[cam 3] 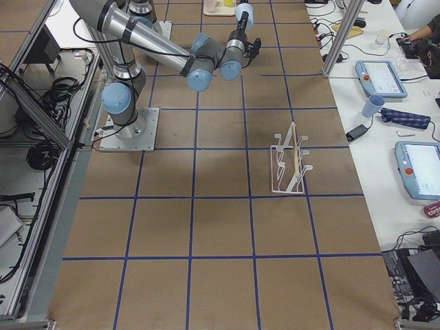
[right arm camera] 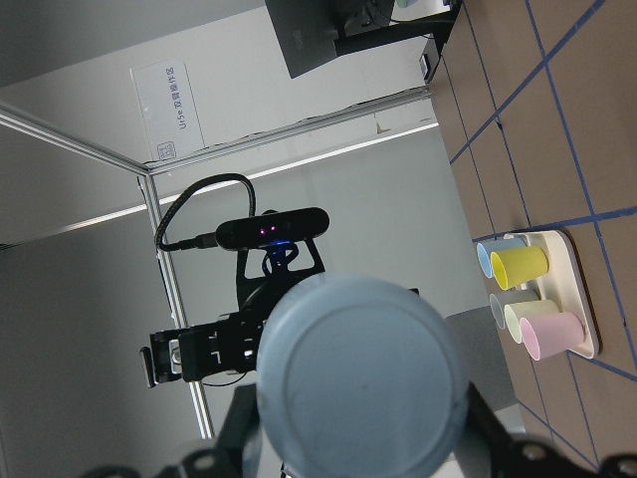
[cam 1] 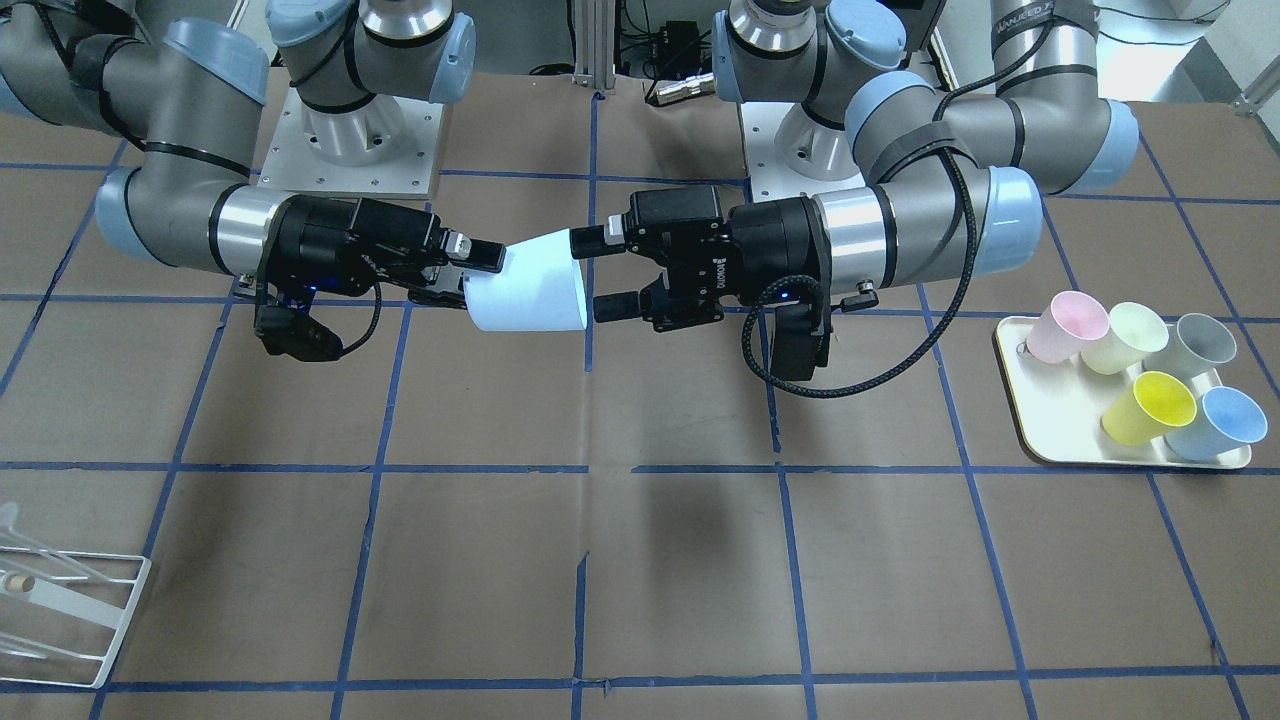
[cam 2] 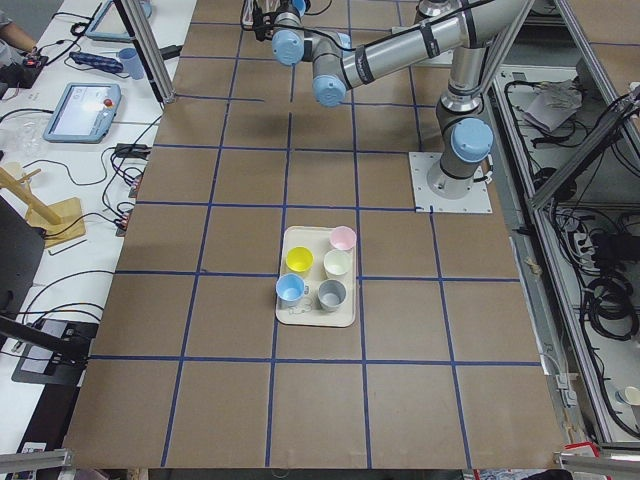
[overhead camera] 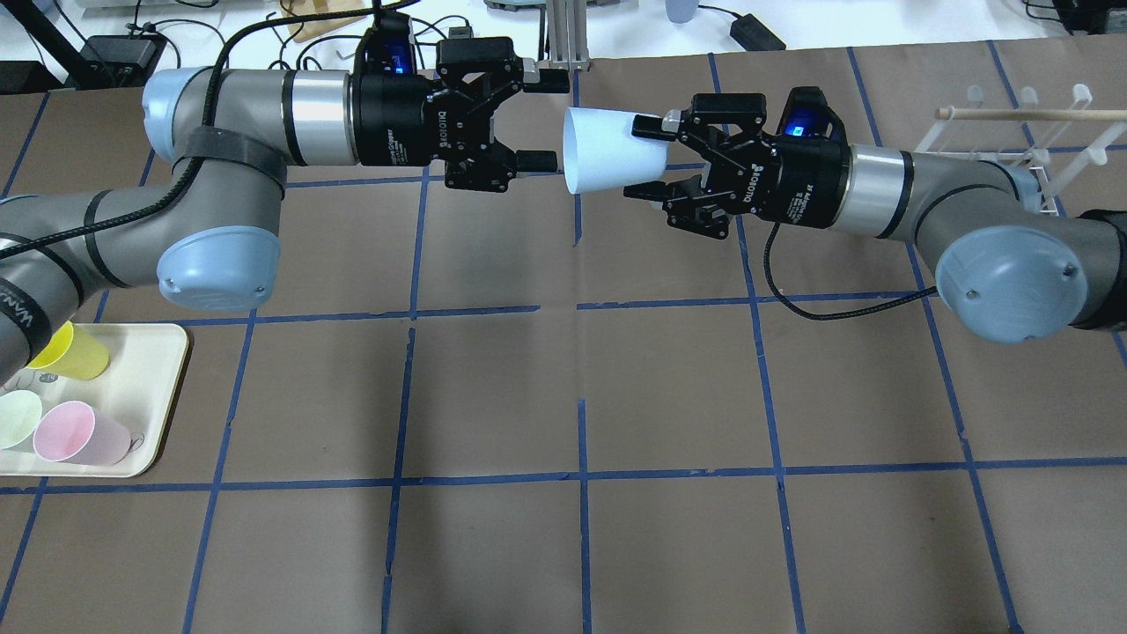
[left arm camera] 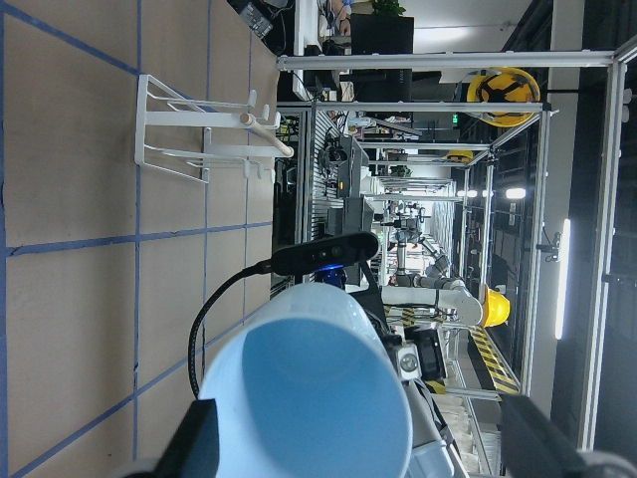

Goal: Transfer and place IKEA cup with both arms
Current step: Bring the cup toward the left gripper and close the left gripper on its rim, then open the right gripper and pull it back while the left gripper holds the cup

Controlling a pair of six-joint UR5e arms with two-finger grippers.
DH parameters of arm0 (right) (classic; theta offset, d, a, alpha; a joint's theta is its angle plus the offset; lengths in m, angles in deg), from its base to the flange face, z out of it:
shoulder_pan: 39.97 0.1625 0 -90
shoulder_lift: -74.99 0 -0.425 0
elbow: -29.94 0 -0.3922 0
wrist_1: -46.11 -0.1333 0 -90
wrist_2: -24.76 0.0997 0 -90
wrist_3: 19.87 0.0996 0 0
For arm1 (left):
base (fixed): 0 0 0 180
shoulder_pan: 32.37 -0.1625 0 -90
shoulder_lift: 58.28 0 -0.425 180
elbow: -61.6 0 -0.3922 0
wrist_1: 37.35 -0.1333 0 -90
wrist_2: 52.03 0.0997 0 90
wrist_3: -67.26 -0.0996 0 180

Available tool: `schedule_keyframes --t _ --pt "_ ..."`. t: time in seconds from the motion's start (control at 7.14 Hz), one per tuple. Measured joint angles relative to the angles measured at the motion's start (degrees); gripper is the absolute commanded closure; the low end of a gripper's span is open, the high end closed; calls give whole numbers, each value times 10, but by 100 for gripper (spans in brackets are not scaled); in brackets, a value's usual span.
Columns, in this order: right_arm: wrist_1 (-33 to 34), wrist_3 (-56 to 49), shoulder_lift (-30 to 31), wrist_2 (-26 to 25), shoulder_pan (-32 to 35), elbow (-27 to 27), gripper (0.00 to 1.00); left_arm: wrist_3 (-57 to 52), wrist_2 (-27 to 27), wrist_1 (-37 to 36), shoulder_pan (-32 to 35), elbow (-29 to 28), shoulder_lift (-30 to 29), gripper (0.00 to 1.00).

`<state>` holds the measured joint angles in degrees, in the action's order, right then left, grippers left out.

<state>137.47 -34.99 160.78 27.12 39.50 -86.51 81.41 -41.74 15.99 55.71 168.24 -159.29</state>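
The light-blue IKEA cup (cam 1: pixel 525 290) hangs on its side in mid-air above the table's middle, also in the overhead view (overhead camera: pixel 607 150). My right gripper (cam 1: pixel 465 278) (overhead camera: pixel 645 158) is shut on its narrow base end. The wide rim points at my left gripper (cam 1: pixel 600 272) (overhead camera: pixel 543 121), which is open, its fingers level with the rim's outside and a little apart from it. The left wrist view looks into the cup's mouth (left arm camera: pixel 309 398). The right wrist view shows the cup's base (right arm camera: pixel 353 383).
A cream tray (cam 1: pixel 1030 420) on my left side holds pink, pale green, grey, yellow and a second light-blue cup (cam 1: pixel 1225 420). A white wire rack (cam 1: pixel 70 610) (overhead camera: pixel 1012 123) stands on my right side.
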Motion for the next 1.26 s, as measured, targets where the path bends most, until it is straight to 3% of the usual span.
schedule_keyframes --t 0.56,0.98,1.26 --pt "2 21 1 -3 1 0 96 62 2 -11 22 9 15 0" --pt "5 30 -1 -3 11 2 96 72 5 -14 28 10 17 65" --pt "7 45 -2 -1 13 5 96 74 4 -15 28 8 16 81"
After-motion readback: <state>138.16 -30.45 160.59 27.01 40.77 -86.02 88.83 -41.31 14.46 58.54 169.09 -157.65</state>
